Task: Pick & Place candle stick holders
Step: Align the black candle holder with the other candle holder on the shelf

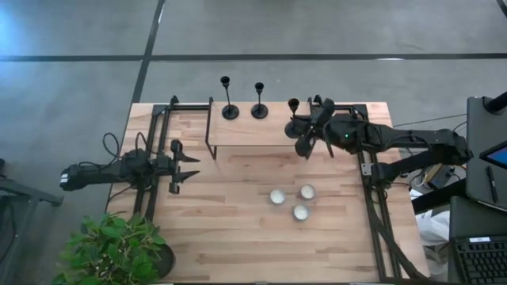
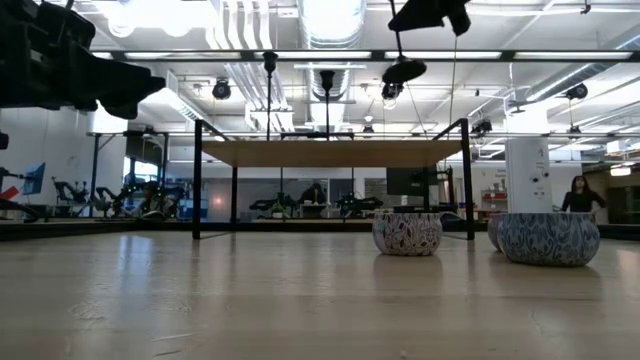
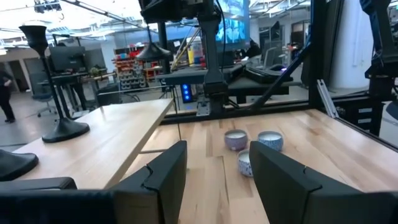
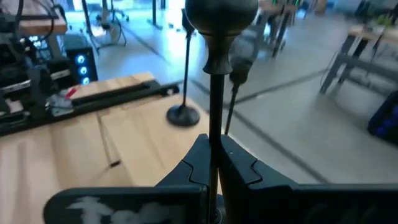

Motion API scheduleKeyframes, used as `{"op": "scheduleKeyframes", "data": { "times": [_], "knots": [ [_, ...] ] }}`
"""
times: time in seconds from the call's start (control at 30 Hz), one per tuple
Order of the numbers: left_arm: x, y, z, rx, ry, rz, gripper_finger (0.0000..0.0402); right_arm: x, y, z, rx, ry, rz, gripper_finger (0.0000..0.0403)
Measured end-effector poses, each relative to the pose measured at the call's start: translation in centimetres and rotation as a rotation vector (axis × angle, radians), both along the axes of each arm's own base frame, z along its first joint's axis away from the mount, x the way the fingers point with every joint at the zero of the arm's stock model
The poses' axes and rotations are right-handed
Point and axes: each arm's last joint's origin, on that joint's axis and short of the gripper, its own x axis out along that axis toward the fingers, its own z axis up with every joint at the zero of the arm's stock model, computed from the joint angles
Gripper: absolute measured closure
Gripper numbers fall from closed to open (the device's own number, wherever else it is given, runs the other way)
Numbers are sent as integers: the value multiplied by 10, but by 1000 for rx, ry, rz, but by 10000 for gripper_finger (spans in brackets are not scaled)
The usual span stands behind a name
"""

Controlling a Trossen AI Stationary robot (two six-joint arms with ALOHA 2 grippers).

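Two black candle stick holders point(image 1: 230, 111) point(image 1: 259, 110) stand by their round bases on the raised wooden shelf point(image 1: 245, 131) at the table's far side. My right gripper point(image 1: 305, 127) is shut on the third holder point(image 1: 294, 104) to the right of them. In the low view that holder's base point(image 2: 403, 70) hangs well above the shelf top point(image 2: 330, 152). My left gripper point(image 1: 186, 165) is open and empty at the table's left, level with the shelf's near edge. My right gripper pinches the holder's thin stem point(image 4: 215, 140) between its two fingers, below the cup point(image 4: 221, 12). The fingers come about level from the table's right and lie across the stem. The holder is about upright and lifted clear, its base point(image 2: 403, 70) in the air.
Three small patterned candle cups point(image 1: 277, 196) point(image 1: 307, 191) point(image 1: 300, 212) sit on the table near the middle right; they also show in the left wrist view point(image 3: 236, 138). A potted plant point(image 1: 119, 249) stands at the near left corner. Black frame rails point(image 1: 158, 158) point(image 1: 372, 190) run along both sides.
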Motion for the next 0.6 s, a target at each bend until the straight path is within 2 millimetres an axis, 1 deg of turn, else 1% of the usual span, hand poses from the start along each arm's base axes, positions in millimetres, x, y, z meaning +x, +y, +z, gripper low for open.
{"op": "scheduleKeyframes", "data": {
  "times": [0.1,0.27,0.47,0.6],
  "knots": [
    [0,0,0,0,-1,0,220,0,-12,-8,-39,-38,5,394],
    [0,0,1,0,-2,0,220,-4,-33,-33,-37,-87,4,394],
    [0,0,1,0,-3,0,220,-11,-52,-55,-86,-232,2,394],
    [0,0,1,1,-3,0,220,-15,-65,-65,-93,-220,-35,394]
  ]
}}
